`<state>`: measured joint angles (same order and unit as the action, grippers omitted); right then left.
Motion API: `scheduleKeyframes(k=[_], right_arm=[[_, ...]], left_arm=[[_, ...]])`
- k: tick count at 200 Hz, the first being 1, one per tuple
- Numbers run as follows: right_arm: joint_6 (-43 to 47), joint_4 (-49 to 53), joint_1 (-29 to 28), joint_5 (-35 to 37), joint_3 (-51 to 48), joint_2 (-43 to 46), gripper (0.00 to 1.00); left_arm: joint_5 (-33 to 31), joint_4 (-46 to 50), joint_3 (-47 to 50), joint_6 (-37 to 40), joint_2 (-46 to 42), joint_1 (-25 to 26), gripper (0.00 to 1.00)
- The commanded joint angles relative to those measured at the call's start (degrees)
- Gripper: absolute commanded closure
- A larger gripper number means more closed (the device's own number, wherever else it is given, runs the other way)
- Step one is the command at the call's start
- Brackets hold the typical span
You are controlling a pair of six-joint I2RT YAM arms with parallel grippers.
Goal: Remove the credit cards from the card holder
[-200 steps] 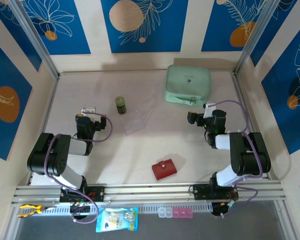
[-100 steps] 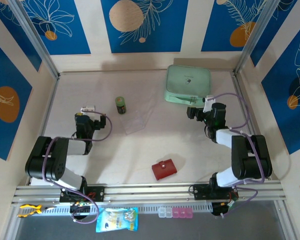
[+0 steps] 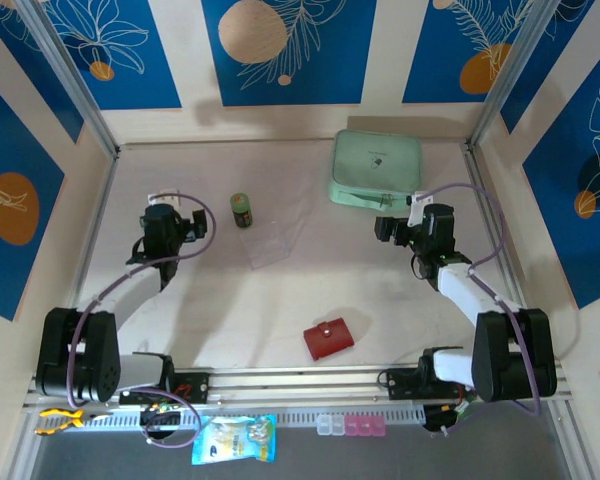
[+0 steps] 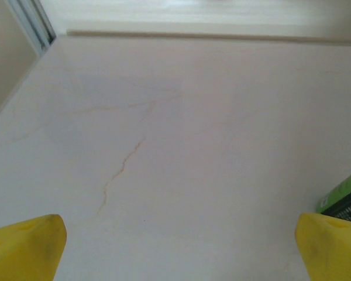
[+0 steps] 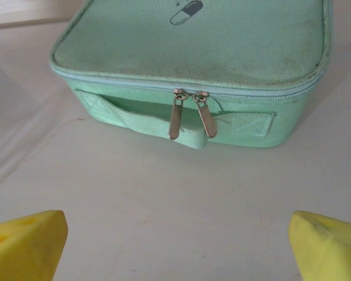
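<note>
Raised higher than before, left fingers (image 4: 24,249) and right fingers (image 5: 23,240) stand spread wide, seemingly holding nothing.

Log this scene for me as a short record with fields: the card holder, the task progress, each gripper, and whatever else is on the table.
card holder: red, folded shut, flat on the table near its front edge
progress: holder not yet opened
left gripper: open, empty, over bare table on the left
right gripper: open, empty, facing the zipper side of the mint-green case, not touching it
other items: small green container and clear plastic sheet, mid-table
</note>
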<state>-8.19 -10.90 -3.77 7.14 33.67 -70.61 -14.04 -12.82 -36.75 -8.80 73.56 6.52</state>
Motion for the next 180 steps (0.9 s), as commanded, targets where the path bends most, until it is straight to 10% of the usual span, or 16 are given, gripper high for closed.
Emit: scheduleKeyframes(k=[1,72,116,180], right_arm=[[-4.1,9.7,-1.5,0.0,2.8,2.6,0.05],[-9.9,21.6,-7.4,0.0,8.3,3.4,0.10],[-10.6,22.8,-9.9,2.1,9.5,2.8,0.10],[-10.5,25.3,-11.1,3.1,11.9,2.2,0.10]], left_arm=[[0.3,17.1,-5.0,-8.6,-1.2,0.5,0.00],[16.7,26.6,-12.2,-23.0,3.1,6.3,0.17],[11.6,33.7,-20.5,-28.4,9.6,13.5,0.46],[7.9,35.9,-24.8,-31.9,16.6,18.2,0.60]])
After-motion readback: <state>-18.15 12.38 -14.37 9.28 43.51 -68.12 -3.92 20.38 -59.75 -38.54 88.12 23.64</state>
